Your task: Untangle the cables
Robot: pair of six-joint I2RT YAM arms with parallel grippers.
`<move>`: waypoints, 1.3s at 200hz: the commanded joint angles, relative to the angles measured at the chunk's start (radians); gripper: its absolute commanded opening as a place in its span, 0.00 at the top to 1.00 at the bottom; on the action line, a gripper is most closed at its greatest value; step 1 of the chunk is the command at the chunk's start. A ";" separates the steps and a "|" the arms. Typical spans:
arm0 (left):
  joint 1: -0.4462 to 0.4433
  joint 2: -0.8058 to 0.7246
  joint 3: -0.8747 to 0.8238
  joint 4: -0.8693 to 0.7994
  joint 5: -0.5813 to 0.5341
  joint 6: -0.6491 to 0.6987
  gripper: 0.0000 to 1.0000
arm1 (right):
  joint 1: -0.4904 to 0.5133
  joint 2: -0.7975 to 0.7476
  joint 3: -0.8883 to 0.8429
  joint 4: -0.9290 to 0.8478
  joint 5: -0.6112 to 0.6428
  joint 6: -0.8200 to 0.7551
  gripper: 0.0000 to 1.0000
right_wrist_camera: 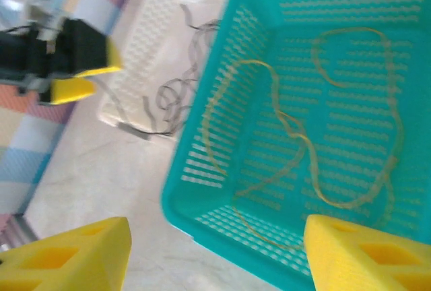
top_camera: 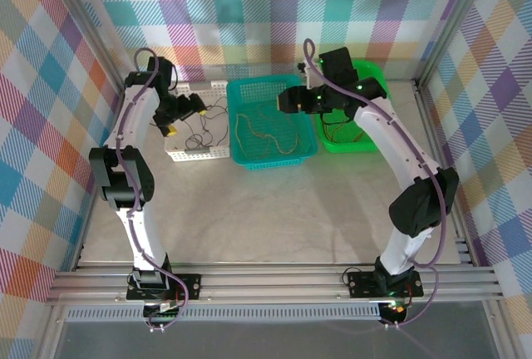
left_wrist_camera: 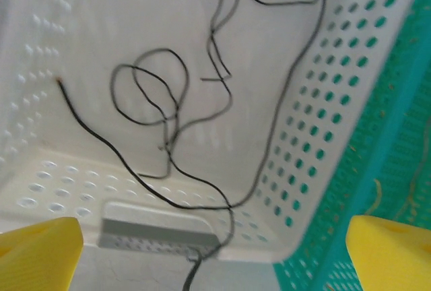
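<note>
Sorting: your left pincer [left_wrist_camera: 215,254] gapes over the black cable [left_wrist_camera: 185,82], right pincer [right_wrist_camera: 215,250] spread, empty; next, pick from the green basket [top_camera: 371,71], two o'clock.

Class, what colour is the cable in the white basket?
The cable is black, clearest in the left wrist view.

Left hand [left_wrist_camera: 215,259] spread wide, empty. Right hand [right_wrist_camera: 217,254] parted, empty.
</note>
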 commanded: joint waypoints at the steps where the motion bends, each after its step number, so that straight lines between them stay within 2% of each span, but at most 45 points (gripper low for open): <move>1: 0.016 -0.036 -0.006 -0.009 0.169 -0.063 0.00 | 0.085 0.007 -0.076 0.184 -0.117 -0.063 0.30; 41: 0.020 -0.023 -0.004 -0.011 0.258 -0.115 0.00 | 0.214 -0.006 -0.318 0.564 -0.091 -0.120 0.31; 69: 0.020 -0.061 0.006 -0.016 0.262 -0.136 0.00 | 0.294 0.070 -0.353 0.733 0.004 -0.179 0.31; 109: 0.019 -0.092 -0.017 -0.029 0.293 -0.152 0.00 | 0.387 0.252 -0.263 0.881 0.121 -0.198 0.31; 140: 0.018 -0.121 -0.053 -0.009 0.335 -0.168 0.00 | 0.449 0.386 -0.178 0.972 0.280 -0.248 0.30; 178: 0.019 -0.152 -0.082 0.001 0.347 -0.175 0.00 | 0.453 0.500 -0.063 0.994 0.289 -0.200 0.30; 200: 0.019 -0.156 -0.084 0.005 0.362 -0.178 0.00 | 0.461 0.557 -0.001 0.985 0.345 -0.211 0.32; 215: 0.019 -0.164 -0.088 0.005 0.371 -0.178 0.00 | 0.461 0.589 0.038 0.966 0.381 -0.223 0.41; 233: 0.019 -0.182 -0.088 0.003 0.377 -0.178 0.00 | 0.461 0.610 0.067 0.955 0.452 -0.237 0.68; 247: 0.021 -0.200 -0.087 0.003 0.373 -0.181 0.00 | 0.460 0.625 0.089 0.930 0.465 -0.250 0.72; 260: 0.022 -0.214 -0.079 0.001 0.383 -0.182 0.00 | 0.460 0.632 0.090 0.917 0.479 -0.255 0.80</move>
